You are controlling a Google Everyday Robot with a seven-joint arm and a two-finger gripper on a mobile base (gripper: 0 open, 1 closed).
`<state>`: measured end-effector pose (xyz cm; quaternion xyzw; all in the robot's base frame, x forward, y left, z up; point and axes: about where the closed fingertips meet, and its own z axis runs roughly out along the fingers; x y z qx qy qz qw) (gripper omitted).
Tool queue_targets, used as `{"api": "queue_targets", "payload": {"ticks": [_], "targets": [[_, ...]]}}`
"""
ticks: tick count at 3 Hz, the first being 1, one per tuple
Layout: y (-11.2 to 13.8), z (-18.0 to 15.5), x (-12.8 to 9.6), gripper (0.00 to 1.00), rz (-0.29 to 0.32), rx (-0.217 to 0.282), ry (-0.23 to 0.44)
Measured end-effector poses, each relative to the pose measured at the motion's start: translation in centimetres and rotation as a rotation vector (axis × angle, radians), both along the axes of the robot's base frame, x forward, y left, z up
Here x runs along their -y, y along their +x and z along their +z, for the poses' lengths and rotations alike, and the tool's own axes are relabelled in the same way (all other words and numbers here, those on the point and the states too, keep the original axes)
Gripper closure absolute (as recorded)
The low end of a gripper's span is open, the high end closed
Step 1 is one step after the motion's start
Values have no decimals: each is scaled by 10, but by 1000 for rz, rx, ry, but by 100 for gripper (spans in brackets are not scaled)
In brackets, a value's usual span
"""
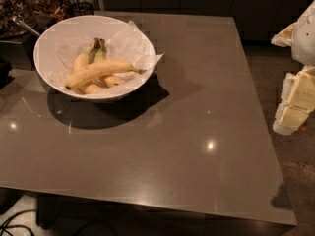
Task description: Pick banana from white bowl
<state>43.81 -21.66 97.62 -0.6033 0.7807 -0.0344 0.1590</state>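
The white bowl (49, 43), lined with crinkled white paper, stands at the far left of the grey table (197, 132). The long pale yellow banana (98, 71) lies across the top of the bowl's contents, its thin stem pointing right. Shorter bananas with dark stems (96, 50) lie under and behind it. My gripper (294, 108) hangs at the right edge of the view, beyond the table's right side and far from the bowl. It holds nothing that I can see.
A dark container of mixed snacks with a metal scoop handle (24, 26) stands behind the bowl at the far left. Dark cabinets run along the back. Cables lie on the floor at the bottom left (15, 225).
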Motion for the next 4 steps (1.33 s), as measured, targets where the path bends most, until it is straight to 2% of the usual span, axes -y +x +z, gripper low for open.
{"api": "queue_targets", "payload": {"ticks": [2,3,4], "targets": [[1,4,-4,0,3,-1,-3],[9,11,-17,0,35,-25,-18],[18,14,-35,0,95,-55,-53]]}}
